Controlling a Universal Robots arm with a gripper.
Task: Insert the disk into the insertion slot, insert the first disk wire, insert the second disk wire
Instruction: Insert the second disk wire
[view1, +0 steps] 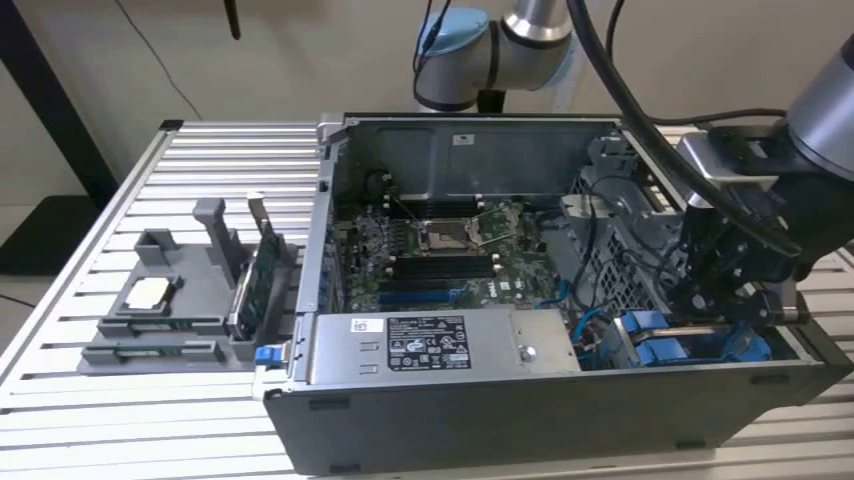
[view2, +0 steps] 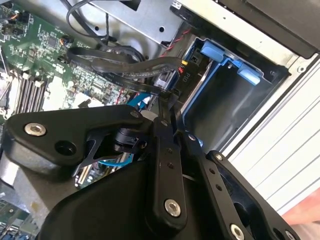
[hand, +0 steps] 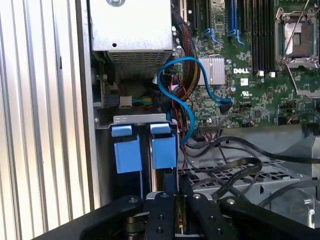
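The disk (hand: 163, 150) sits in the insertion slot at the case's front corner, and its bright blue carrier tab shows beside a second blue tab (hand: 126, 150). In the exterior view the blue carriers (view1: 667, 345) lie just below my gripper (view1: 701, 315), which reaches down into the case. My gripper (view2: 164, 102) is shut, with its fingers pinched on the connector of a black disk wire (view2: 167, 80) right at the drive bay's blue frame (view2: 220, 57). In the first wrist view the fingers (hand: 165, 212) stand close together behind the disk.
The open case holds a motherboard (view1: 441, 250), a power supply (view1: 427, 340), a looping blue cable (hand: 187, 100) and loose black cables (hand: 235, 170). A grey fixture with parts (view1: 174, 300) stands on the slatted table at the exterior view's left.
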